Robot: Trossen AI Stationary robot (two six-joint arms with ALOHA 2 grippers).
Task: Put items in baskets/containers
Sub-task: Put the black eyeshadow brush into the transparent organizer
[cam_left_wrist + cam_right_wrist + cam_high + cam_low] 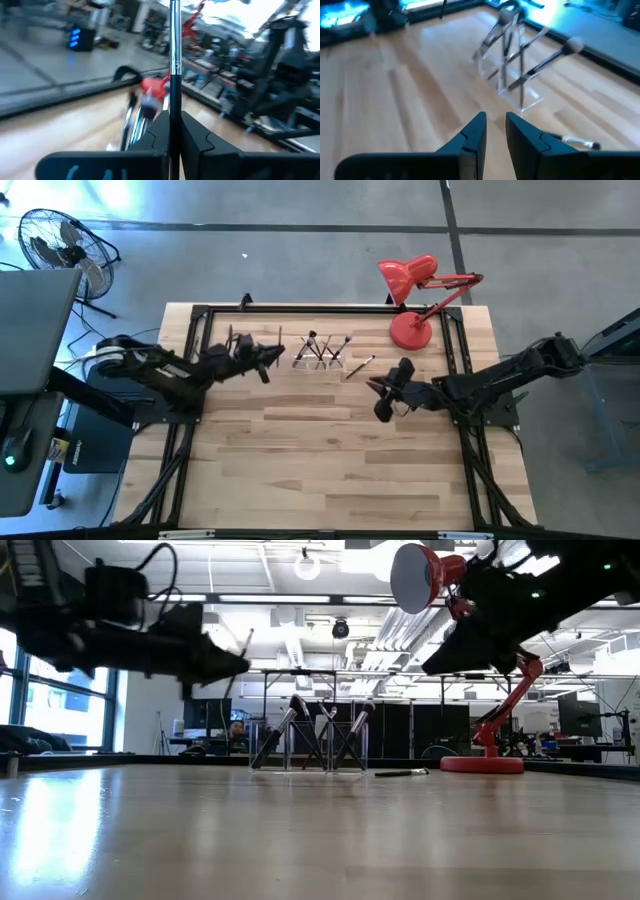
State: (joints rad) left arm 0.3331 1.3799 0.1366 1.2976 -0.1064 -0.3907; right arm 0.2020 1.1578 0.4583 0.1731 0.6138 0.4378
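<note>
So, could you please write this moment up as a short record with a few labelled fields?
Left tool: raised above the table, shut on a thin makeup brush with a silvery ferrule, held upright.
Right tool: raised, slightly open, holding nothing, facing the holder.
Container: small clear plastic holder near the table's far edge, with several dark-handled brushes leaning in it.
Loose item: one brush lying on the wood, between holder and red desk lamp.
Surface: light wooden table.

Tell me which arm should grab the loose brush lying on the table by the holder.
Right. Its end effector is open and empty, with the loose brush close ahead; the left end effector already grips a brush.
</note>
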